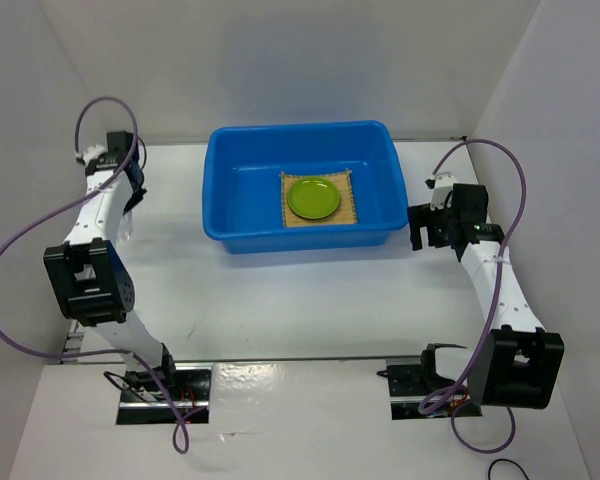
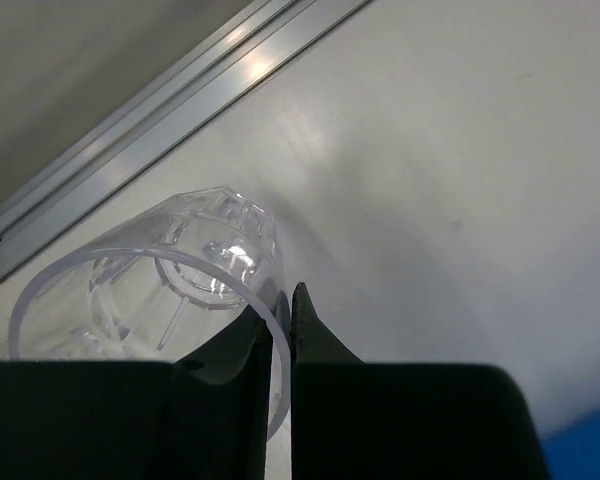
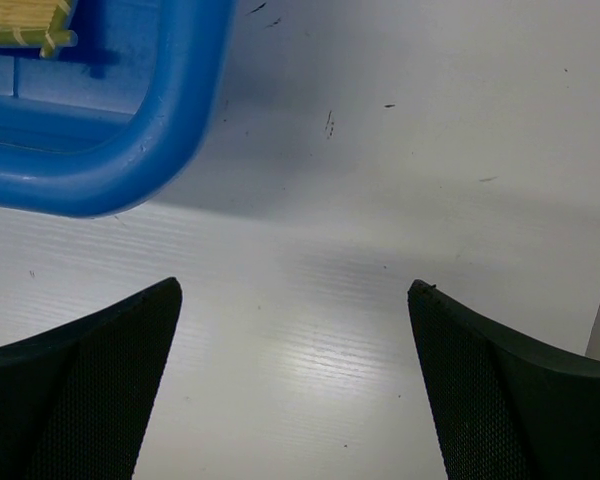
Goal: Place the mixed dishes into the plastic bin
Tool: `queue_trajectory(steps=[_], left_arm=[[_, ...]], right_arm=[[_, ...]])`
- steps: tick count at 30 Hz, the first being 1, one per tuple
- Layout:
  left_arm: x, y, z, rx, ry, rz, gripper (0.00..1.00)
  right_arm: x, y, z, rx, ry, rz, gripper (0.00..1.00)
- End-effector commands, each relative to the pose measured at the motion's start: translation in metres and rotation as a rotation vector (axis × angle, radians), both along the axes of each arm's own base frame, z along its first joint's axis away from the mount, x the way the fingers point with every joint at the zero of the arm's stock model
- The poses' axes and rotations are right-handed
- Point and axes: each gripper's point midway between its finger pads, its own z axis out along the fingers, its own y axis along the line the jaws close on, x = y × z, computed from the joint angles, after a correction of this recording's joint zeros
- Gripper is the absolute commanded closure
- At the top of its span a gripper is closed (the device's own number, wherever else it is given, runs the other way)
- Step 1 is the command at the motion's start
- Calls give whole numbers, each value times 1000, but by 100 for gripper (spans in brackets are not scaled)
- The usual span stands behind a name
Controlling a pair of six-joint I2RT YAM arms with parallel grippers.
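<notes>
A clear drinking glass [image 2: 180, 270] hangs above the worktop's [image 1: 280, 300] left side, well apart from the blue bin [image 1: 215, 190], its rim pinched by the closed left pincer [image 2: 280, 310]. Inside the bin, the lime-green plate [image 1: 314, 198] lies on the bamboo mat [image 1: 290, 216]. The right pincer [image 3: 295, 290] gapes wide beside the bin, holding nothing.

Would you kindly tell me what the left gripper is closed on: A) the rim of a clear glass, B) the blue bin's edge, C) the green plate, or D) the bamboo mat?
A: the left wrist view shows the left gripper pinched on the rim of the clear glass, while the green plate and bamboo mat lie in the blue bin.
</notes>
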Motion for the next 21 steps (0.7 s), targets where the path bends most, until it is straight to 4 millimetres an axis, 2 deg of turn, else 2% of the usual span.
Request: queue_trajectory(steps=[1, 2, 3, 4, 5, 6, 7, 8, 9, 10, 11, 12, 13, 14, 16, 18, 19, 20, 21], left_arm=[[41, -18, 102, 60, -214, -99, 100], [50, -32, 121, 40, -270, -164, 100], [56, -48, 150, 43, -330, -288, 100], [80, -89, 176, -24, -468, -477, 100], [83, -109, 203, -28, -552, -572, 100], [91, -126, 220, -26, -608, -646, 100], [94, -153, 224, -50, -616, -710, 100], [108, -166, 207, -69, -561, -749, 100], [111, -177, 223, -53, -549, -794, 100], [117, -188, 219, -55, -519, -827, 100], [134, -210, 189, -87, -443, -874, 100], [136, -219, 204, -87, -454, -902, 100], [142, -228, 202, -92, -443, -929, 100], [155, -244, 178, -127, -396, -960, 100], [162, -256, 173, -143, -380, -983, 100], [178, -269, 163, -157, -393, -1008, 100], [180, -275, 153, -171, -377, -1009, 100], [188, -276, 133, -181, -344, -1007, 100], [191, -279, 124, -193, -333, -1013, 100]], right_arm=[[5, 1, 12, 4, -56, 17, 2], [5, 1, 12, 4, -56, 17, 2], [5, 1, 12, 4, -56, 17, 2], [5, 1, 12, 4, -56, 17, 2], [5, 1, 12, 4, -56, 17, 2], [5, 1, 12, 4, -56, 17, 2], [5, 1, 12, 4, -56, 17, 2], [5, -2, 12, 4, -56, 8, 2], [4, -2, 16, 3, -68, 8, 2], [4, -2, 18, 1, -77, 8, 2], [3, -5, 18, -6, -78, 5, 2], [3, -5, 21, -7, -87, 5, 2], [3, -5, 21, -7, -87, 5, 2], [3, -5, 21, -7, -87, 5, 2], [3, -8, 21, -7, -87, -4, 2], [3, -8, 21, -7, -87, -4, 2], [3, -8, 21, -7, -87, -4, 2], [2, -11, 24, -9, -96, -15, 2], [2, -11, 24, -9, -96, -15, 2]])
